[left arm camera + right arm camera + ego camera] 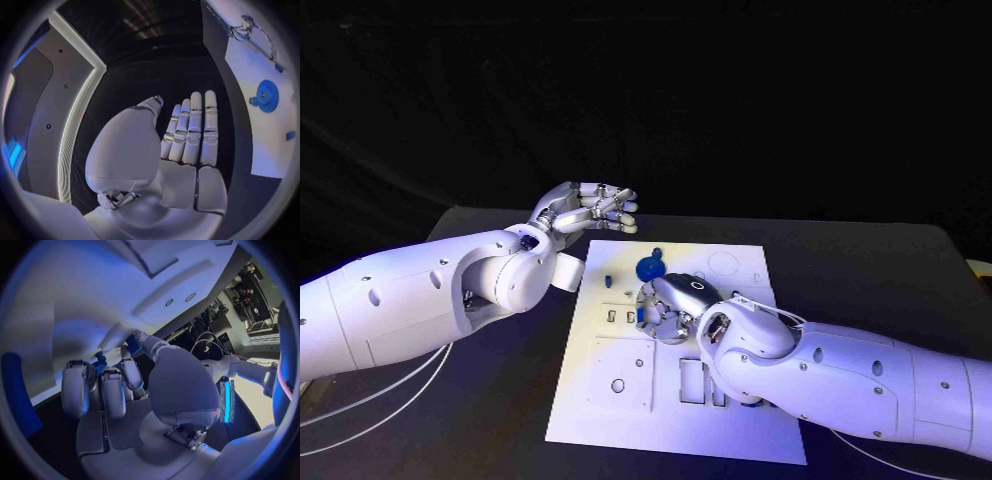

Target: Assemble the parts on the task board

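right arm low in the head view, nearest the camera, reaching across the task board (603,400), a white plate on the black table (877,270). right hand (672,305) sits over the board's middle, fingers curled down above the plate; in the right wrist view the right hand's fingers (119,390) bend inward with small blue parts (100,364) showing just past their tips, touching or nearly so. whether it actually grips a part, cannot tell. blue gear part (648,269) stands on the board just beyond the right hand, toward the far edge; a small blue piece (658,250) lies just beyond it and another small blue piece (609,276) just to its left. left wrist view shows the same gear (267,95) on the white plate, apart from the left hand. left hand (593,208) held off the board's far-left corner, above the table, fingers (190,130) straight and side by side, palm bare, holding nothing. recessed rectangular slots (692,380) in the board's near half, beside the right forearm.
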Controlling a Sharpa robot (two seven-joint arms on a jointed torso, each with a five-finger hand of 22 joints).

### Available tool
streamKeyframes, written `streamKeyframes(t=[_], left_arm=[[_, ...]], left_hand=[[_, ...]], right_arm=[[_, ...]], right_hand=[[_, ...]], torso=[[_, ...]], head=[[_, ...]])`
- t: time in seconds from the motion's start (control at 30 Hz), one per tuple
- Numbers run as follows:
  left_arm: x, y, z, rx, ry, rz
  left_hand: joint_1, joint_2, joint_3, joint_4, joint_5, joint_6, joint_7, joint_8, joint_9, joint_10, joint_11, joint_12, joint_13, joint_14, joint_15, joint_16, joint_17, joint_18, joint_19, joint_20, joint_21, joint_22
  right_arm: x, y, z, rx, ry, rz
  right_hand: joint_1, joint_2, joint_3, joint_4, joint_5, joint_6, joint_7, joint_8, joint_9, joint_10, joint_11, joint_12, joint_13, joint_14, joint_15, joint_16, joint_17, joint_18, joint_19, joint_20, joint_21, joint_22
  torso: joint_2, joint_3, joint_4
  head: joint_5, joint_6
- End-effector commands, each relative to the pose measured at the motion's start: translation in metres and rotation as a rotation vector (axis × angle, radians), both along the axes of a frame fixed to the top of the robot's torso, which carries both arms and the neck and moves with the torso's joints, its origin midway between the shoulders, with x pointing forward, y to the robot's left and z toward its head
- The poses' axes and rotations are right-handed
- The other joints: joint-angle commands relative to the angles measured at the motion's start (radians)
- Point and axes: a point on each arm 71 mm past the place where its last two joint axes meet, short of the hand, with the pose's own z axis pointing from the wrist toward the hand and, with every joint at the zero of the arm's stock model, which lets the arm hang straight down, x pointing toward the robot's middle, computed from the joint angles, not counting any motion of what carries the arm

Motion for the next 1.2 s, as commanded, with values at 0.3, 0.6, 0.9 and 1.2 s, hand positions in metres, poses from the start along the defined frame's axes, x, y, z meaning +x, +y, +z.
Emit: streamKeyframes(t=[0.3, 0.6, 0.9, 1.2], left_arm=[[0.0, -0.002, 0.001, -0.004, -0.003, -0.016], [0.001, 0.002, 0.0, 0.033, -0.005, -0.009], [0.006, 0.006, -0.009, 0.186, 0.032, -0.052], [0.008, 0.002, -0.03, 0.547, 0.121, -0.183]], left_hand=[[-0.009, -0.003, 0.003, -0.001, -0.002, 0.002, 0.004, -0.007, -0.001, -0.002, 0.004, -0.007, 0.0, -0.008, -0.003, 0.004, 0.002, 0.01, -0.004, 0.002, 0.004, 0.002], [-0.026, -0.016, -0.01, -0.001, -0.004, 0.0, 0.003, -0.01, -0.002, -0.006, 0.004, -0.006, 0.001, -0.009, -0.003, 0.012, 0.012, 0.011, -0.007, 0.003, 0.012, 0.005], [-0.048, -0.025, -0.059, -0.002, -0.004, -0.052, -0.004, -0.028, -0.004, 0.03, -0.016, 0.043, 0.032, 0.127, -0.04, 0.163, 0.134, 0.013, 0.083, -0.038, 0.138, 0.07], [-0.156, 0.051, -0.154, -0.007, -0.037, -0.111, -0.044, 0.291, 0.167, -0.087, -0.059, 0.536, 0.377, 0.116, -0.077, 0.371, 0.355, 0.012, 0.034, -0.078, 0.495, 0.308]], right_arm=[[-0.001, 0.0, 0.001, 0.017, -0.026, 0.012], [-0.007, -0.009, 0.012, 0.121, -0.087, 0.013], [-0.014, -0.041, 0.048, 0.306, -0.128, 0.112], [0.0, -0.111, 0.087, 0.453, 0.032, -0.008]], right_hand=[[-0.026, -0.025, -0.058, 0.027, -0.039, -0.031, 0.008, -0.019, -0.009, -0.013, 0.009, -0.005, -0.004, 0.083, 0.016, -0.005, 0.166, 0.002, -0.004, 0.01, -0.01, 0.096], [-0.009, -0.015, -0.163, 0.077, -0.038, -0.085, 0.028, -0.068, -0.027, -0.018, 0.027, -0.002, -0.002, 0.083, 0.032, -0.004, 0.168, 0.002, -0.004, 0.023, -0.014, 0.098], [0.073, 0.032, -0.24, 0.109, -0.005, -0.084, 0.035, -0.096, -0.033, -0.04, 0.034, -0.013, -0.019, 0.077, 0.038, -0.013, 0.143, 0.01, -0.025, 0.032, -0.047, 0.076], [0.108, 0.065, -0.212, 0.114, 0.042, -0.023, 0.021, -0.068, -0.022, -0.055, 0.022, -0.026, -0.036, 0.076, 0.029, -0.016, 0.139, 0.013, -0.033, 0.024, -0.062, 0.069]], torso=[[0.0, 0.0001, -0.0003], [-0.002, 0.0011, -0.0007], [-0.013, 0.0004, -0.0075], [-0.038, -0.0086, -0.0124]], head=[[-0.001, 0.0], [-0.002, 0.003], [-0.002, 0.01], [-0.01, 0.001]])
